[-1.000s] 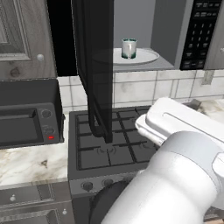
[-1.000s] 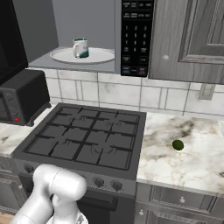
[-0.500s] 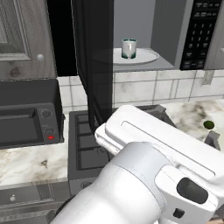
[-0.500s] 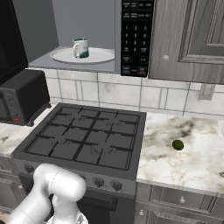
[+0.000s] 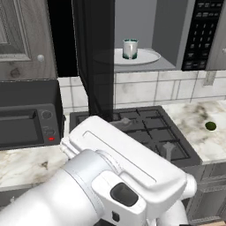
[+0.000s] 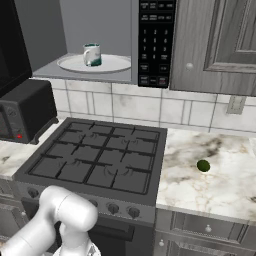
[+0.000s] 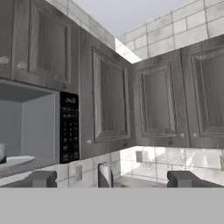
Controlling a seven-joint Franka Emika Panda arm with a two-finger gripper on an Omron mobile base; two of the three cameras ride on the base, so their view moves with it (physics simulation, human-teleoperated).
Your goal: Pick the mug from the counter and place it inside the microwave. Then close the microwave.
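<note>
Closing the door is the step in hand, judging by where the mug [image 5: 130,48] already sits: upright on the white plate [image 5: 150,57] inside the microwave [image 6: 155,45], up and to the left of the end effector [image 7: 111,179]. In the hand view the end effector's two dark tips stand wide apart with nothing between them, and they point up at the grey cupboards [image 7: 157,100], so it is aimed to the right of the oven's opening.

Going from left to right past it: farthest to its left, in the left base view, the dark glass door [image 5: 95,62] hangs swung out over the stove [image 6: 95,160]; next comes the open cavity with the mug; then the black button panel [image 7: 69,127], just left of where the tips aim; then the cupboards.

To shut the door well, I would bring the end effector round to the left, behind the door's outer face near its free edge, and push in a steady arc toward the panel, keeping clear of the cavity so the mug is not knocked. A small green ball [image 6: 203,165] lies on the counter [image 6: 220,175] to the right and needs no attention.
</note>
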